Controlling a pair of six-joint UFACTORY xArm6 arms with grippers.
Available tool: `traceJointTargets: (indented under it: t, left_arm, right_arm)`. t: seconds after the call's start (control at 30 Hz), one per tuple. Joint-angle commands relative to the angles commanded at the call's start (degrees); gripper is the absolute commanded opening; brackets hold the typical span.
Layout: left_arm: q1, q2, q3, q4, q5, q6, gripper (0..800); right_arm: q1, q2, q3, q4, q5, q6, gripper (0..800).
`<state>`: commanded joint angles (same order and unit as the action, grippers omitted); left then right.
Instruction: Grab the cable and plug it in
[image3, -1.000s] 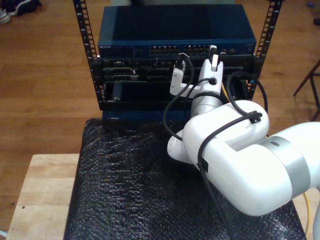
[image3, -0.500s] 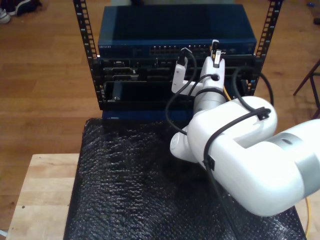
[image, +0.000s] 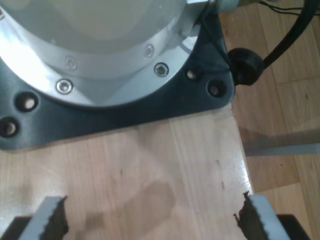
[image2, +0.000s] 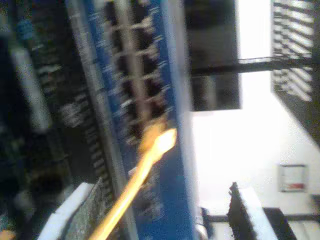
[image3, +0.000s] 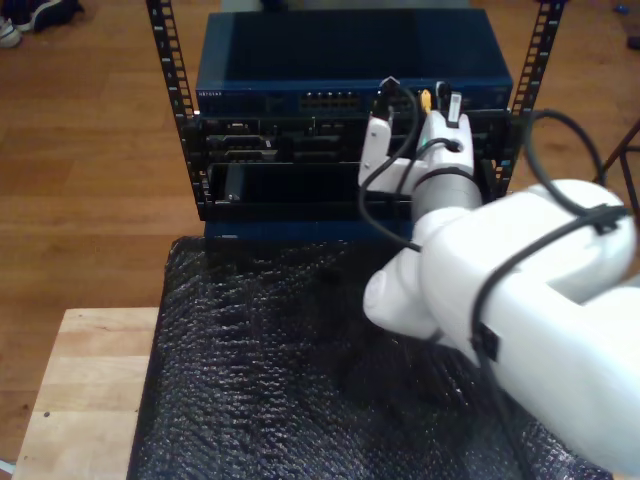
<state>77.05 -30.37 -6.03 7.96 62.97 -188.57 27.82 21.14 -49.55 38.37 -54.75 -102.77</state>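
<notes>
My second gripper (image3: 420, 105) has moved closer to the blue switch (image2: 150, 100), holding the thin yellow-orange cable (image2: 135, 180); its plug tip is blurred. My first gripper (image: 150, 220) stands open

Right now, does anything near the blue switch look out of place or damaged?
Nothing stands out. The cable reaches toward the port rows of the blue switch between the jaws of my second gripper. Blur hides the plug's seating.
</notes>
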Motion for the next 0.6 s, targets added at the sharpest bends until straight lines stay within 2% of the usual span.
traceJointTargets:
  t: [0.1, 0.23, 0.6]
  left_arm:
    - [0.0, 0.0, 0.0, 0.0, 0.0, 0.0, 800]
    - [0.0, 0.0, 0.0, 0.0, 0.0, 0.0, 800]
    - [0.0, 0.0, 0.0, 0.0, 0.0, 0.0, 800]
  right_arm:
    - [-0.1, -5.3, 4.8, -0.2, 6.3, 0.0, 647]
    - [-0.7, -11.9, 9.1, -0.5, 14.8, -0.4, 690]
    - [-10.2, -25.0, 13.9, -2.4, 36.1, -11.8, 712]
